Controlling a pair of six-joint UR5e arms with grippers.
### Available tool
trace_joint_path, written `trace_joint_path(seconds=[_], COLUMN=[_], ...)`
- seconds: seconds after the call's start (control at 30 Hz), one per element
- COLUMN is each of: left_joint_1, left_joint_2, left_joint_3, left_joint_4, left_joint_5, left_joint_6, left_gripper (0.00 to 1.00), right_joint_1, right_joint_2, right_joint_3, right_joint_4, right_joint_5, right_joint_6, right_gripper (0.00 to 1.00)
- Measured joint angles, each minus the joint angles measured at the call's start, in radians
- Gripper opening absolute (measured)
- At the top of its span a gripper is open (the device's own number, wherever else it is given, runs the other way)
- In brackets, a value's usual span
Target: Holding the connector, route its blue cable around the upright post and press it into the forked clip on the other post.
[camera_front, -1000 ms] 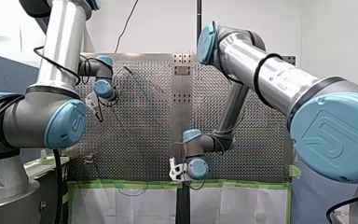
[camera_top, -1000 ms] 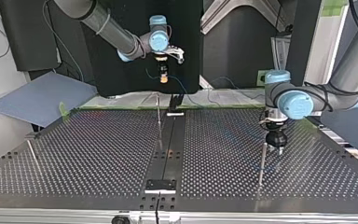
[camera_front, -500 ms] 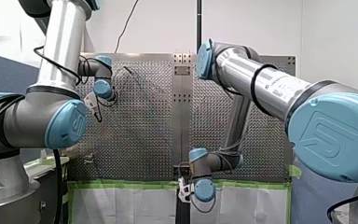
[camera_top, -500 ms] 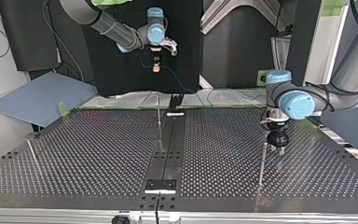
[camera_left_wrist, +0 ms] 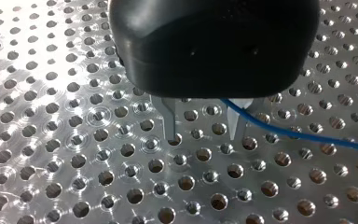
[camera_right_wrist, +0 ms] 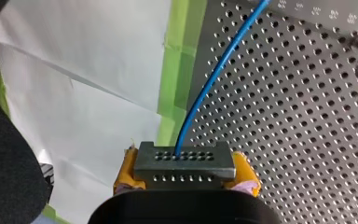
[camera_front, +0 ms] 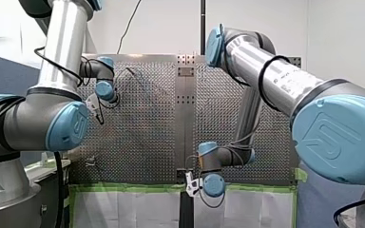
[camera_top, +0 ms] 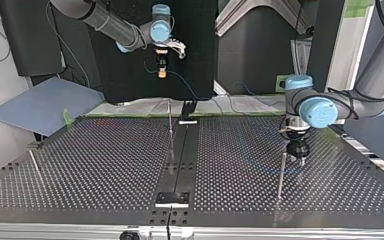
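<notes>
Now, the connector (camera_right_wrist: 185, 161) sat pinched between the yellow pads of my right gripper (camera_right_wrist: 185, 179), its blue cable (camera_right_wrist: 213, 79) running ahead over the perforated table (camera_right_wrist: 298, 116). In the top view's upper left, that gripper had drifted further left than half a second before, high above the table's far edge. My left gripper (camera_left_wrist: 202, 136) had not budged: fingers spread, the cable passing just beside one, next to the thin post (camera_top: 281, 175) at right of centre.

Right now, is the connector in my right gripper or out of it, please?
In: the connector sits clamped between the right gripper's yellow pads, its blue cable leading away.
</notes>
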Motion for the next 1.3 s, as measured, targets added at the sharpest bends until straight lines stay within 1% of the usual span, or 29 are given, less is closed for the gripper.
trace_joint_path(seconds=[0.17,0.27,0.37,0.47,0.57,0.7,0.8,0.9,0.97,1.13,1.2,1.3], left_joint_1=[0.000,0.000,0.000,0.000,0.000,0.001,0.001,0.002,0.003,0.006,0.007,0.007], left_joint_2=[0.000,0.000,0.000,0.000,0.000,0.000,0.000,0.000,0.000,0.000,0.000,0.000], left_joint_3=[0.000,-0.001,-0.001,-0.001,-0.001,-0.001,-0.001,-0.001,-0.001,-0.001,-0.001,-0.001], left_joint_4=[-0.001,-0.003,-0.006,-0.007,-0.010,-0.016,-0.019,-0.021,-0.022,-0.023,-0.023,-0.024], left_joint_5=[0.000,0.000,0.000,0.000,0.000,0.000,-0.001,-0.001,-0.001,-0.002,-0.002,-0.002], left_joint_6=[0.000,0.001,0.001,0.001,0.002,0.003,0.004,0.004,0.004,0.005,0.005,0.005], left_gripper=[0.56,0.56,0.56,0.56,0.56,0.56,0.56,0.56,0.56,0.56,0.56,0.56], right_joint_1=[-0.024,-0.038,-0.050,-0.062,-0.076,-0.100,-0.118,-0.135,-0.143,-0.173,-0.181,-0.187], right_joint_2=[-0.042,-0.074,-0.102,-0.127,-0.153,-0.186,-0.208,-0.218,-0.220,-0.221,-0.221,-0.220], right_joint_3=[0.040,0.063,0.072,0.078,0.082,0.083,0.084,0.086,0.092,0.125,0.136,0.143], right_joint_4=[-0.020,-0.019,-0.014,-0.015,-0.017,-0.016,-0.013,-0.011,-0.014,-0.046,-0.064,-0.090], right_joint_5=[-0.006,-0.010,-0.012,-0.021,-0.041,-0.073,-0.097,-0.126,-0.142,-0.185,-0.203,-0.230], right_joint_6=[-0.002,-0.016,-0.033,-0.053,-0.076,-0.108,-0.121,-0.124,-0.122,-0.097,-0.093,-0.094], right_gripper=[0.00,0.00,0.00,0.00,0.00,0.00,0.00,0.00,0.00,0.00,0.00,0.00])
